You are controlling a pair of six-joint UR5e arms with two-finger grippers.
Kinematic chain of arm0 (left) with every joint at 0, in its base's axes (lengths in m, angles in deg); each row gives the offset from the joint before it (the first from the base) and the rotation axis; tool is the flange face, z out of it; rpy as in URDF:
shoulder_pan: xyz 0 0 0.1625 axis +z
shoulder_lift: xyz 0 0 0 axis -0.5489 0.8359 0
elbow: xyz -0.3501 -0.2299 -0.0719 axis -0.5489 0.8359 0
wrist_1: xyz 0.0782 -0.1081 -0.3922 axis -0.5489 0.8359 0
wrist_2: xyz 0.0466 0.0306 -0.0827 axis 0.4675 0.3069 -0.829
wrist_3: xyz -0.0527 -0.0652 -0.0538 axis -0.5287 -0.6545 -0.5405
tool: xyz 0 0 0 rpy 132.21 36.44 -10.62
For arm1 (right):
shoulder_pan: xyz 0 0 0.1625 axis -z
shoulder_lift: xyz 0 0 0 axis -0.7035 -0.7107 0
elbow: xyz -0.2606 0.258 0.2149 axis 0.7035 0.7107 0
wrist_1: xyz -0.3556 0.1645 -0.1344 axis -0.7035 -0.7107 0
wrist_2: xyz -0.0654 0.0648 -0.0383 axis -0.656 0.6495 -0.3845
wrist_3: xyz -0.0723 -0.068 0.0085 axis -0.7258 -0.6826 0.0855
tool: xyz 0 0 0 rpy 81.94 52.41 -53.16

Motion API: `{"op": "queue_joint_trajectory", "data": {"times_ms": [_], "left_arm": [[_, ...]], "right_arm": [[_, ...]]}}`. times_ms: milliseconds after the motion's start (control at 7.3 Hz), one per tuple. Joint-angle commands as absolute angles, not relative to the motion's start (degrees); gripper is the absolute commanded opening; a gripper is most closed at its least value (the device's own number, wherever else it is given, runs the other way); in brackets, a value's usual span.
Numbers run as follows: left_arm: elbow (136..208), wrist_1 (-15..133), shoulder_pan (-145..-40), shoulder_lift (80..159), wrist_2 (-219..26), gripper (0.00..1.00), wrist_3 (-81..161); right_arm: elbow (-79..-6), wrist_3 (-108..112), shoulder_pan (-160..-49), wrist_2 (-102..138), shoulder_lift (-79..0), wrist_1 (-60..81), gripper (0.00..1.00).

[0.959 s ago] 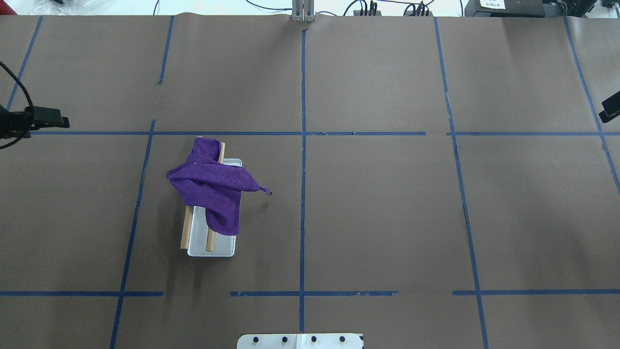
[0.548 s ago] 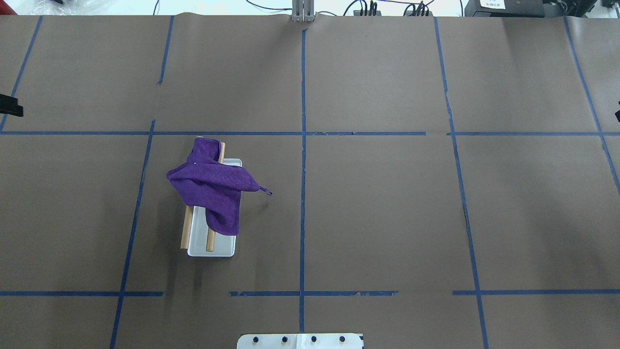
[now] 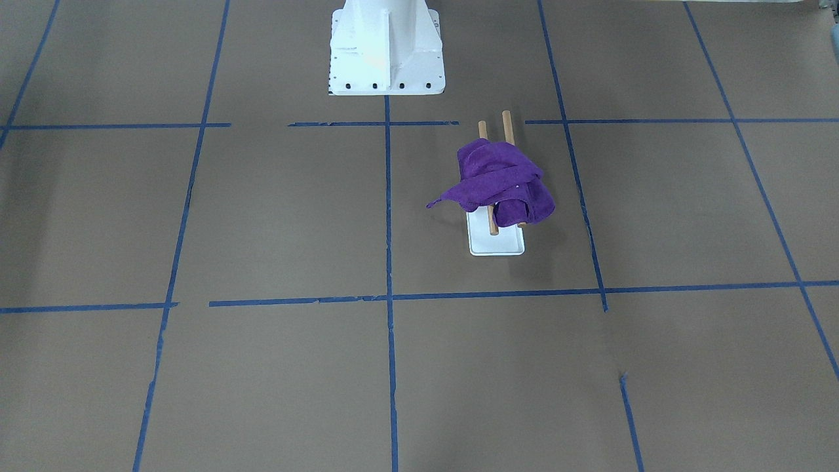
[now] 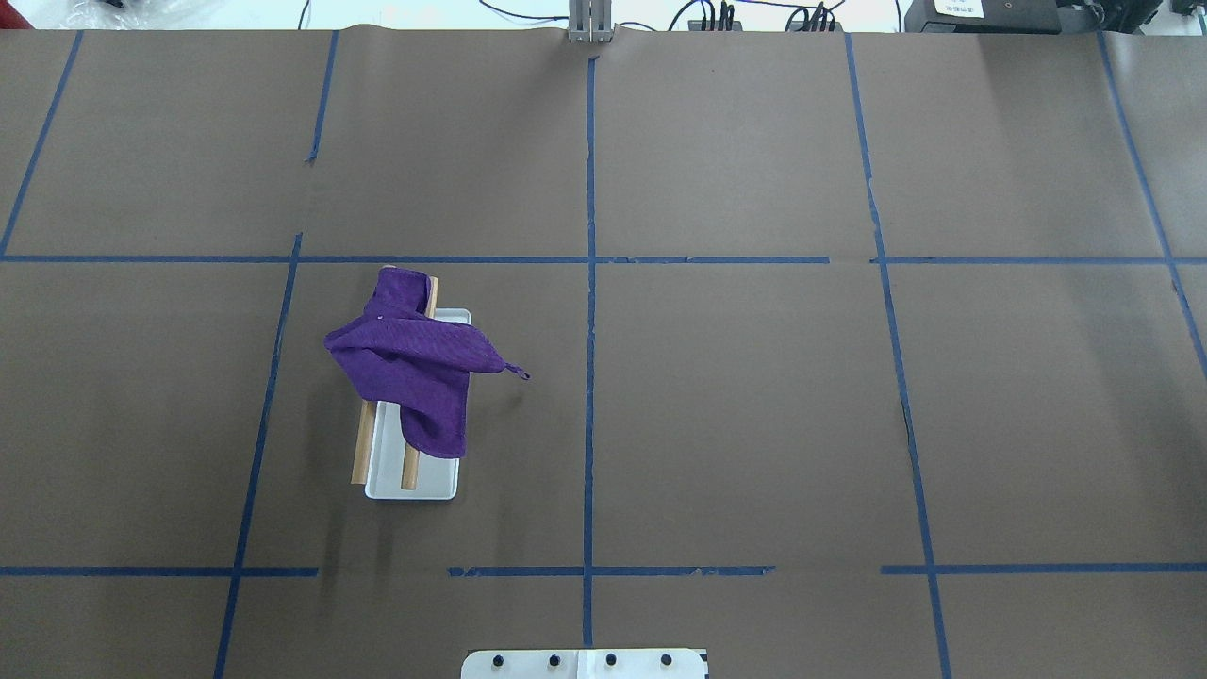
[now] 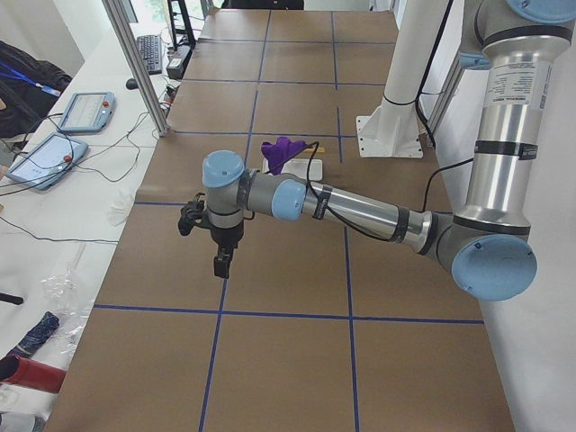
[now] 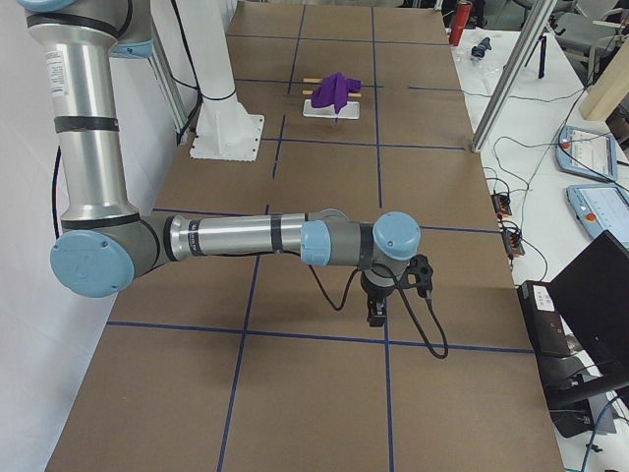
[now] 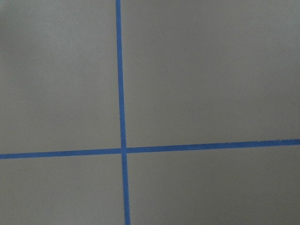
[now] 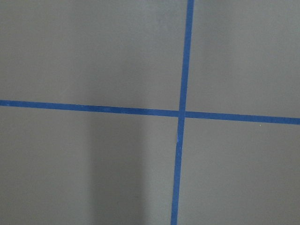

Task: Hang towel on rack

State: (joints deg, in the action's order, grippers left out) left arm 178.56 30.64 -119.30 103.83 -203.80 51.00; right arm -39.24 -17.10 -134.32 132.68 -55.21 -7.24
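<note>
The purple towel (image 4: 415,363) lies bunched over the far part of the rack's two wooden dowels (image 4: 359,453), above the rack's white base (image 4: 429,483). One corner with a loop sticks out to the side. The towel (image 3: 501,180) and base (image 3: 496,244) also show in the front-facing view, and small in the side views (image 5: 283,151) (image 6: 334,90). My left gripper (image 5: 220,265) hangs over bare table far from the rack. My right gripper (image 6: 374,313) is far away at the other end. I cannot tell whether either is open or shut.
The white bolted pedestal (image 3: 385,46) stands at the robot's side of the table. Blue tape lines (image 4: 589,283) cross the brown table cover. Both wrist views show only tape crossings. Tablets and cables (image 5: 54,153) lie beyond the table's far side.
Both grippers have drawn outward and left the overhead view, the left off its left edge, the right off its right edge. The towel and rack have not moved.
</note>
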Motion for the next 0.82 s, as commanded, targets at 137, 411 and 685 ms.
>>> {"op": "queue_joint_trajectory", "data": {"times_ms": [137, 411, 685], "left_arm": [[174.1, 30.5, -121.4, 101.8, -206.9, 1.0, 54.2], [174.1, 30.3, -121.4, 101.7, -207.8, 1.0, 53.8], [174.6, 30.2, -122.2, 100.4, -207.7, 1.0, 53.8]], "right_arm": [[-37.3, -17.8, -138.3, 133.7, -56.4, -6.7, 1.0], [-37.6, -17.0, -138.4, 133.7, -56.8, -6.7, 1.0], [-37.7, -16.9, -138.4, 133.7, -57.4, -6.7, 1.0]]}}
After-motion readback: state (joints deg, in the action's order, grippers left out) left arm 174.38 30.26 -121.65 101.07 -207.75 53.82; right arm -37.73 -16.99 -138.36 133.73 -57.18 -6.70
